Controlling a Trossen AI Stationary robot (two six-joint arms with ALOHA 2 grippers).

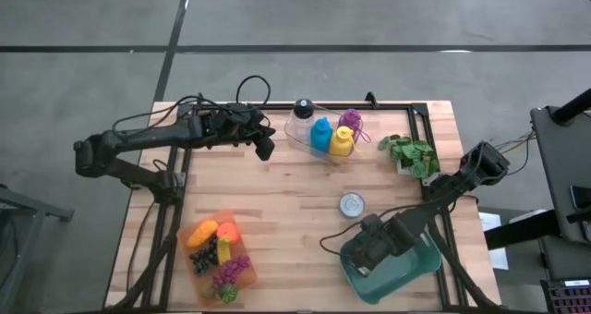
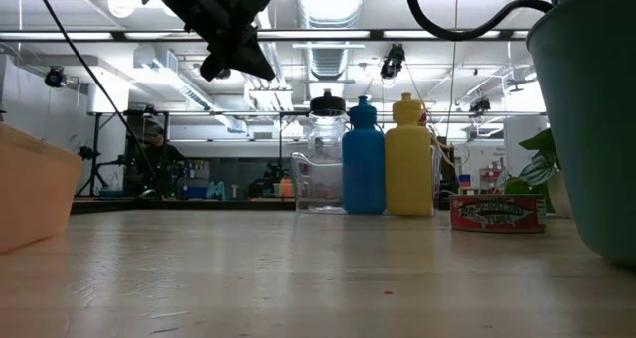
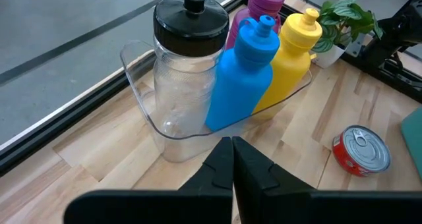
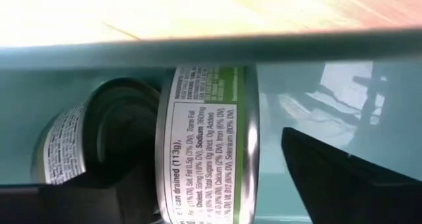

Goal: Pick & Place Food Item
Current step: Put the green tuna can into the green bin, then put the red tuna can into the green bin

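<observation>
A tin can with a green and white label (image 4: 204, 145) stands on its edge inside the teal bin (image 1: 417, 270) at the table's near right. A second can (image 4: 72, 151) lies beside it. My right gripper (image 1: 371, 247) points down into the bin, open, with its fingers on either side of the green-label can (image 4: 204, 184). A red tin can (image 1: 351, 204) stands upright on the table beyond the bin. My left gripper (image 3: 232, 159) is shut and empty, held in the air over the far left of the table (image 1: 264, 146). My right gripper has the green-label can between its fingers, which come from above. One finger (image 4: 330, 178) stands clear of the can's flat end (image 4: 250, 151), with a gap showing. The other finger is hidden behind the can, so I cannot tell whether it touches.
A clear container (image 1: 309, 137) at the far middle holds a clear bottle with a black lid, plus blue, yellow and purple bottles. A potted plant (image 1: 411, 154) stands at the far right. An orange tray of toy fruit (image 1: 217, 254) sits at the near left.
</observation>
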